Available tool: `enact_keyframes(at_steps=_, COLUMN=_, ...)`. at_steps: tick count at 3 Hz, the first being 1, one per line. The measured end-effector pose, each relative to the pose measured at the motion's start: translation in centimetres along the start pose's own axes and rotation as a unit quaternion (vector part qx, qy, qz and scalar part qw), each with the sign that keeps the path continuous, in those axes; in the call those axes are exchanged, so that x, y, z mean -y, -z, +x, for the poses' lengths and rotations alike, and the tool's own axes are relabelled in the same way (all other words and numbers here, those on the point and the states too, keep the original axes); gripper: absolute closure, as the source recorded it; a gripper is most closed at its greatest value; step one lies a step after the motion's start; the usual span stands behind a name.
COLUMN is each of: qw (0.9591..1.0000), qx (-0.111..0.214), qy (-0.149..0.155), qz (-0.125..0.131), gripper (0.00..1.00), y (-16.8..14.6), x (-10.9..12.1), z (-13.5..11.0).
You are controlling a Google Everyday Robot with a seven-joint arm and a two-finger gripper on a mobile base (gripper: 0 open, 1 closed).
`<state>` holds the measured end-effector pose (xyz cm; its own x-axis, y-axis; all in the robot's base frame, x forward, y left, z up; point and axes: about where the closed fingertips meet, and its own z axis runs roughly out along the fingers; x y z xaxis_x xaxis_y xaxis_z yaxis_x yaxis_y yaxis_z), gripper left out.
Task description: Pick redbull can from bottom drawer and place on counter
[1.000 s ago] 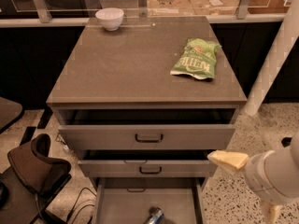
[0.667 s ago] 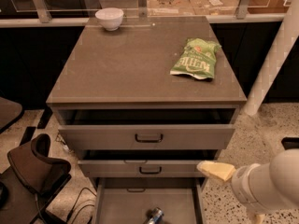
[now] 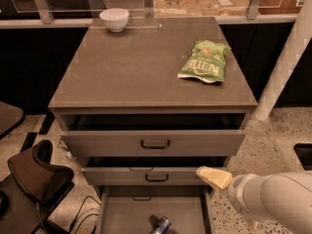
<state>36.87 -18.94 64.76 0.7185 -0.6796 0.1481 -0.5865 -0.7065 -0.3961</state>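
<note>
counter (image 3: 131, 77): I see the bowl (image 3: 114, 19) at its back left, the bag (image 3: 204, 61) towards its right.
bottom drawer (image 3: 126, 213): lowest under the counter, pulled out nearest me.
can (image 3: 162, 224): in the bottom drawer, near its front.
gripper (image 3: 208, 174): mine, at the right end of the middle drawer (image 3: 122, 176) front, above the bottom drawer's right side.
chair (image 3: 34, 179): left of the drawers.

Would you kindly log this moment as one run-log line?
phase: pick | gripper: at right end of middle drawer front, above open bottom drawer | redbull can: inside bottom drawer, ungrasped | counter: can not yet there
</note>
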Motion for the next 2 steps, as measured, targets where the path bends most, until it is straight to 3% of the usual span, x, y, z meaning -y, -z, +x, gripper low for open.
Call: enact_keyframes(at_steps=2, qw=0.9999, qx=-0.013, qy=0.001, qz=-0.004, gripper=0.0, y=0.05, x=0.55, z=-0.06)
